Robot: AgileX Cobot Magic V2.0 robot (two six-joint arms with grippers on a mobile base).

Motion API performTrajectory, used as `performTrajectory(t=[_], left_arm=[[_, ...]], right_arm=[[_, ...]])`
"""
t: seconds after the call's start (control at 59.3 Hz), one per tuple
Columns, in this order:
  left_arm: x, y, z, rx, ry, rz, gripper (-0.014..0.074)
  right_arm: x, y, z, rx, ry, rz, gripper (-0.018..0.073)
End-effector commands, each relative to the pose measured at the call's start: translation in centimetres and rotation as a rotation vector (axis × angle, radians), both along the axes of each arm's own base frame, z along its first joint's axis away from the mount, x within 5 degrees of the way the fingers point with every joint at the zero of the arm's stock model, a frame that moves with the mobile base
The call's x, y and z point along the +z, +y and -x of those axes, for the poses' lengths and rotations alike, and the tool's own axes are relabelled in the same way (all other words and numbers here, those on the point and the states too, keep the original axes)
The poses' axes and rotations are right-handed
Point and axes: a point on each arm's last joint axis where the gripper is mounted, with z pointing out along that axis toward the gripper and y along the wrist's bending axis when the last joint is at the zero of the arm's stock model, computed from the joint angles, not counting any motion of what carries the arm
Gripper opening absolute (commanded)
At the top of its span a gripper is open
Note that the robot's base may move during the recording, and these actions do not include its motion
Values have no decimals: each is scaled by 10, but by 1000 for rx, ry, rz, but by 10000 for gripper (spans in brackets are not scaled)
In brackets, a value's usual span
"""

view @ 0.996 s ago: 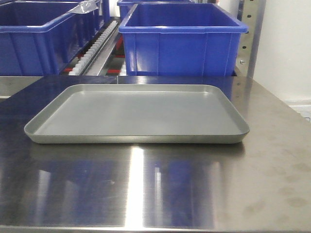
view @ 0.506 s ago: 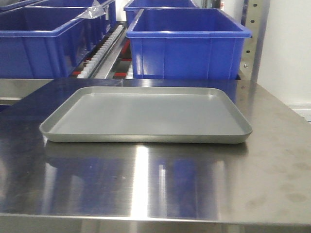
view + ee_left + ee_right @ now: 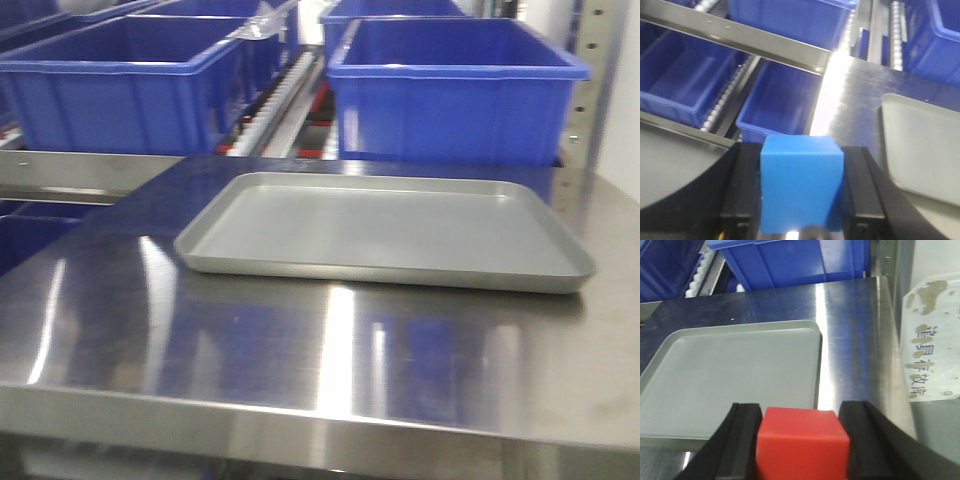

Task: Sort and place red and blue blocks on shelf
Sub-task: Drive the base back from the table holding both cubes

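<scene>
A medium blue block [image 3: 801, 192] sits between the black fingers of my left gripper [image 3: 801, 150], which is shut on it and held in the air over the left edge of the steel table. Beyond it runs the shelf's flat front rail [image 3: 740, 32], with bins on the levels behind and below. My right gripper [image 3: 801, 412] is shut on a bright red block [image 3: 802, 447], above the near right corner of the grey tray [image 3: 730, 370]. Neither gripper nor block appears in the front view, where the shelf rail [image 3: 80, 165] crosses at the left.
The shallow grey tray [image 3: 380, 225] lies bare on the shiny steel tabletop [image 3: 300, 350]. Large blue bins [image 3: 455, 90] [image 3: 130, 90] stand on the shelf behind, split by a white roller track [image 3: 275, 100]. Lower bins [image 3: 780, 100] sit under the rail. A perforated upright [image 3: 885, 260] stands at the right.
In the front view the tray and bins have slid to the right and more of the shelf's left side has come into sight. No gripper shows in that view at any time.
</scene>
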Motion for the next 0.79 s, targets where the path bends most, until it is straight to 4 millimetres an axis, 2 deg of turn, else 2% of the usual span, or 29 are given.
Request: performTrajectory(t=[0.0, 0.776], left_arm=[[17, 0, -1, 2, -111, 16, 128], [17, 0, -1, 2, -111, 16, 128]], right_arm=[[18, 0, -2, 3, -125, 5, 52], [18, 0, -2, 3, -125, 5, 52]])
